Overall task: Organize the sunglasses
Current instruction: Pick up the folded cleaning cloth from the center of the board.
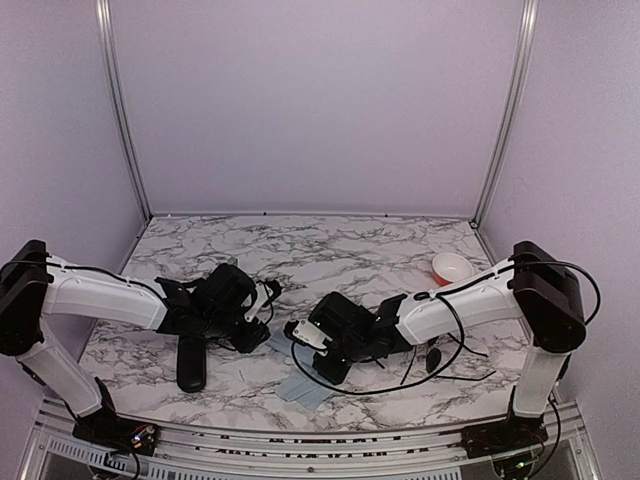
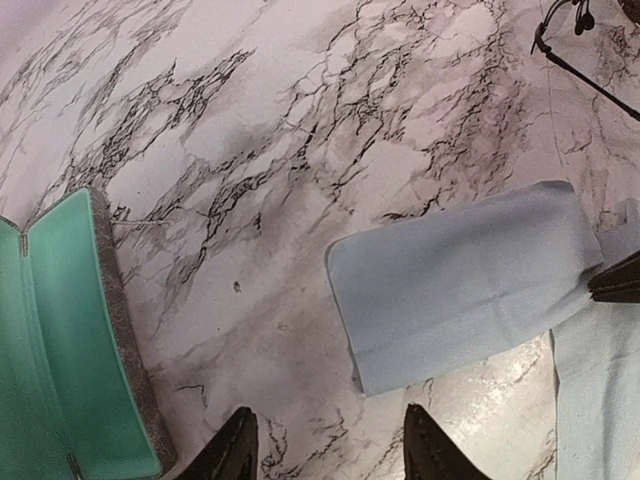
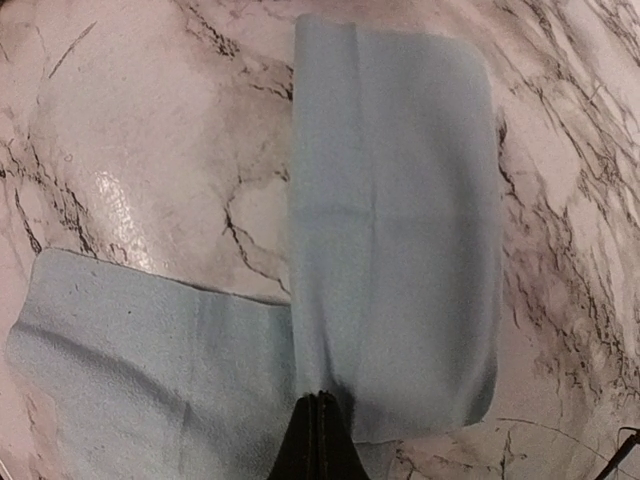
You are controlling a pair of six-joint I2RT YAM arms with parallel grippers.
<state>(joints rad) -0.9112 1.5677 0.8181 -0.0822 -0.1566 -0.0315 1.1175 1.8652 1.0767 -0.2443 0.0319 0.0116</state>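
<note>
Right pincer (image 3: pixel 318 405) pinches soft, folded pale-blue cloth (image 3: pixel 390 200).

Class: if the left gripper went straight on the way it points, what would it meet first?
Most likely the near corner of the light blue cloth on the marble table; depth is unclear, so perhaps bare marble first.

2 blue cloths (image 3: pixel 390 200), 1 teal-lined case (image 2: pixel 70 350), 1 bowl (image 1: pixel 452 267)

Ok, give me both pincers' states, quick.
Left pincer: open, holding nothing.
Right pincer: shut, pinching the edge of the blue cloth.
</note>
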